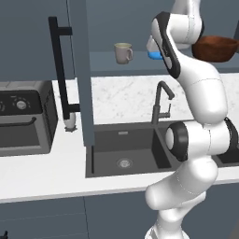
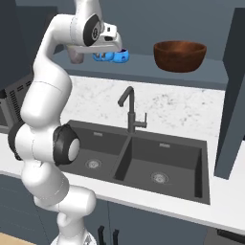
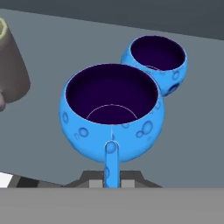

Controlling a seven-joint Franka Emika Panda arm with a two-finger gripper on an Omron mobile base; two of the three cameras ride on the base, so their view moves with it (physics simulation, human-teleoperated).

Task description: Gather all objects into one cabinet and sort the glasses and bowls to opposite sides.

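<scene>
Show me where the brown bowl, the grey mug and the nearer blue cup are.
Brown bowl [image 2: 180,56], right base view, on its outer front wall.
Grey mug [image 1: 123,52], left base view, on its side wall.
Nearer blue cup [image 3: 87,127], hand view, on its outer wall below the rim.

Rendered scene under even, diffuse lighting, moderately bright, with no single source apparent. Shadows were soft: the sink basin [image 2: 143,158] darkened toward 12 o'clock, and the cabinet shelf [image 1: 140,60] sat dim. The white arm [image 1: 200,93] showed gentle shading without glare. Edges were slightly soft throughout; the nearer blue cup [image 3: 111,111] appeared sharp, undistorted.
</scene>
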